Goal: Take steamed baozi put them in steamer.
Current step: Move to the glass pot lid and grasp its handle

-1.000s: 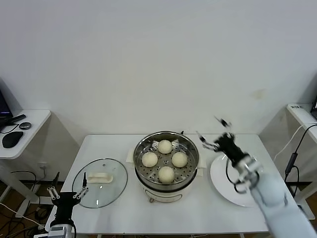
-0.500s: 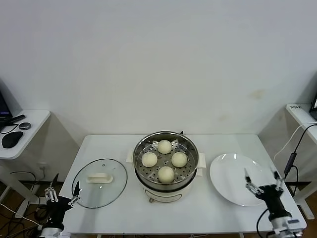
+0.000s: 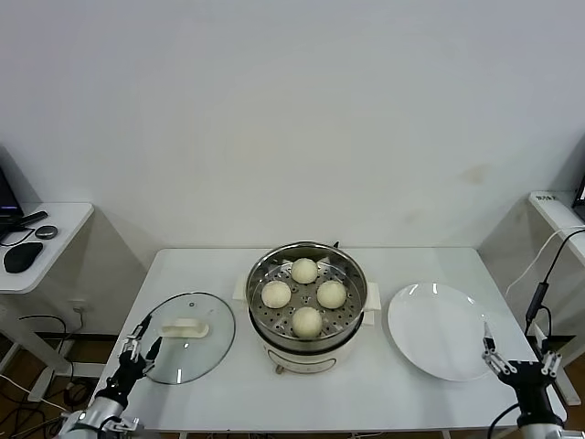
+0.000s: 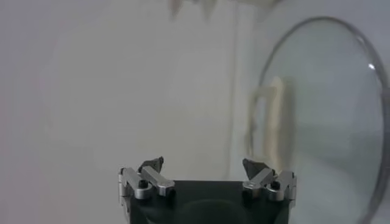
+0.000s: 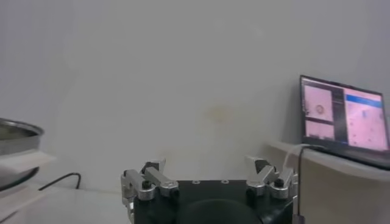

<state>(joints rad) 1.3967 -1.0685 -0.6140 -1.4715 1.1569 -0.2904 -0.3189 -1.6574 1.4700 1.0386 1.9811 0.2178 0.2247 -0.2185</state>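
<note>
Several pale cream baozi (image 3: 305, 294) lie on the perforated tray inside the steel steamer (image 3: 306, 342), which stands on a white base at the table's middle. My left gripper (image 3: 137, 340) is open and empty, low at the table's front left corner beside the glass lid (image 3: 186, 349). My right gripper (image 3: 516, 354) is open and empty, high at the table's front right corner, beside the white plate (image 3: 439, 329). The steamer's rim shows in the right wrist view (image 5: 15, 129).
The glass lid with its white handle lies flat left of the steamer and shows in the left wrist view (image 4: 323, 122). The white plate right of the steamer holds nothing. A side desk with a mouse (image 3: 22, 257) stands far left. A laptop screen (image 5: 343, 114) stands on a shelf at right.
My right arm has drawn back from above the plate near the steamer, down to the table's front right corner. My left gripper has come down and turned sharply at the front left corner.
</note>
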